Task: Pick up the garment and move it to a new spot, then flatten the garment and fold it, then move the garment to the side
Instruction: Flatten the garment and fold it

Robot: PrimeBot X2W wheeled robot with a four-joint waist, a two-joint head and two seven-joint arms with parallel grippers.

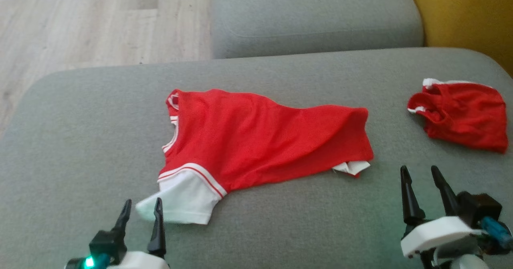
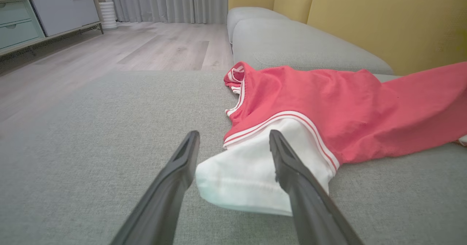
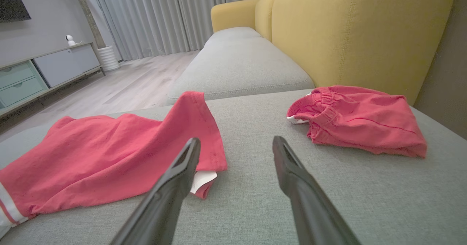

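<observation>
The garment (image 1: 260, 136) is a red shirt with white trim, lying spread but rumpled in the middle of the grey sofa cushion (image 1: 80, 132). Its white sleeve (image 1: 184, 199) points toward me. My left gripper (image 1: 143, 201) stands open right at that sleeve's end. In the left wrist view the sleeve (image 2: 248, 175) lies just past the two spread fingers of the left gripper (image 2: 234, 133), not pinched. My right gripper (image 1: 419, 168) is open over bare cushion, just right of the shirt's hem corner (image 1: 352, 166). The right wrist view shows the right gripper (image 3: 237, 140) beside that hem (image 3: 204, 175).
A second red piece with an elastic waistband (image 1: 461, 116) lies bunched at the cushion's far right. Another grey cushion (image 1: 312, 16) lies beyond, with the yellow backrest (image 1: 473, 12) to the right. Wooden floor (image 1: 80, 20) drops off at the left.
</observation>
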